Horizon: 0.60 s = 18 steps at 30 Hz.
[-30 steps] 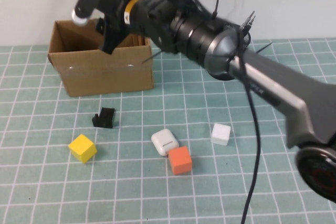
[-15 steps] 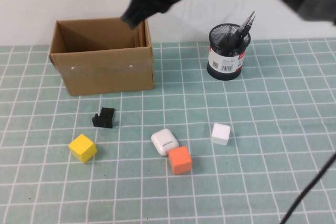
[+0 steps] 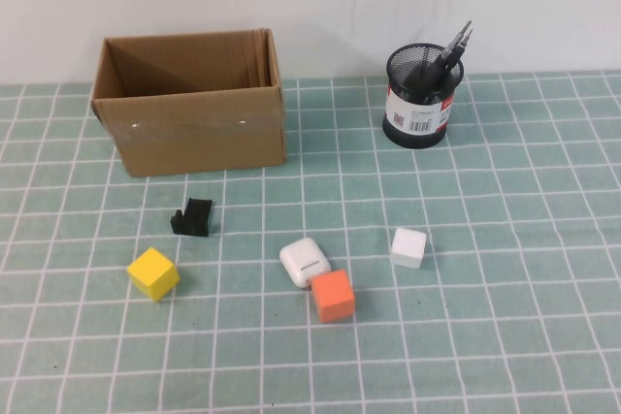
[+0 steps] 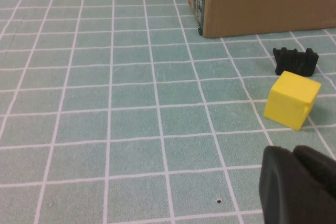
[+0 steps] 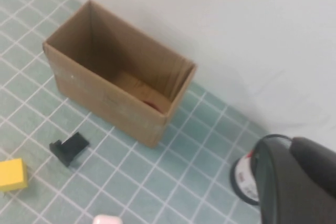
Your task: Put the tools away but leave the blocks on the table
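No arm shows in the high view. The yellow block (image 3: pixel 153 273), orange block (image 3: pixel 333 296) and white block (image 3: pixel 408 247) sit on the teal grid table (image 3: pixel 524 336). Dark, thin tools with metal tips (image 3: pixel 451 50) stand in a black mesh cup (image 3: pixel 419 94). A bit of red (image 5: pixel 152 103) shows inside the cardboard box (image 3: pixel 189 104); I cannot tell if it is the scissors. My left gripper (image 4: pixel 291 153) is shut and empty, low over the table near the yellow block (image 4: pixel 292 100). My right gripper (image 5: pixel 289 145) is shut and empty, high above the cup (image 5: pixel 242 178).
A small black clip (image 3: pixel 192 218) lies in front of the box. A white earbud case (image 3: pixel 305 261) touches the orange block. The white wall runs behind the box and the cup.
The right arm, which reached over the cardboard box a second ago, has lifted up and away and has left the high view. The things on the table have not moved.
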Each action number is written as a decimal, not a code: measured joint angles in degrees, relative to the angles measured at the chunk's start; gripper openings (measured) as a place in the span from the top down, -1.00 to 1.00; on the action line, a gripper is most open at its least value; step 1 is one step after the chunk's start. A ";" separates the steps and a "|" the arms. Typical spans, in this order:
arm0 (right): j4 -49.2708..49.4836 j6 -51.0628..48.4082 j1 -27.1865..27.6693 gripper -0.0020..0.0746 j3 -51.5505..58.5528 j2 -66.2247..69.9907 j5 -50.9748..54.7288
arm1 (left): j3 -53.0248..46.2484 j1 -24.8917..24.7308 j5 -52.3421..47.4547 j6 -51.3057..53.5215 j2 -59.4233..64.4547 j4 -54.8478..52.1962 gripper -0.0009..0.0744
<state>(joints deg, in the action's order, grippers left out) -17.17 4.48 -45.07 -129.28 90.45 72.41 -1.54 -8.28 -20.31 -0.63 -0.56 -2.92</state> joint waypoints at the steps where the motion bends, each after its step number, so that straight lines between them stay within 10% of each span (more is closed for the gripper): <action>1: -0.31 -0.01 0.00 0.96 0.74 -1.82 0.00 | 0.00 0.00 0.00 0.00 0.00 0.00 0.99; 12: -1.86 -0.22 0.67 0.96 26.87 -24.13 0.00 | 0.00 0.00 0.00 0.00 0.00 0.00 0.99; 18: 1.20 -0.30 11.03 0.97 54.34 -40.37 -12.94 | 0.00 0.00 0.00 0.00 0.00 0.00 0.99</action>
<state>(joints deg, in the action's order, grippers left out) -15.97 4.18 -34.05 -74.94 50.08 59.48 -1.54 -8.28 -20.31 -0.63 -0.56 -2.92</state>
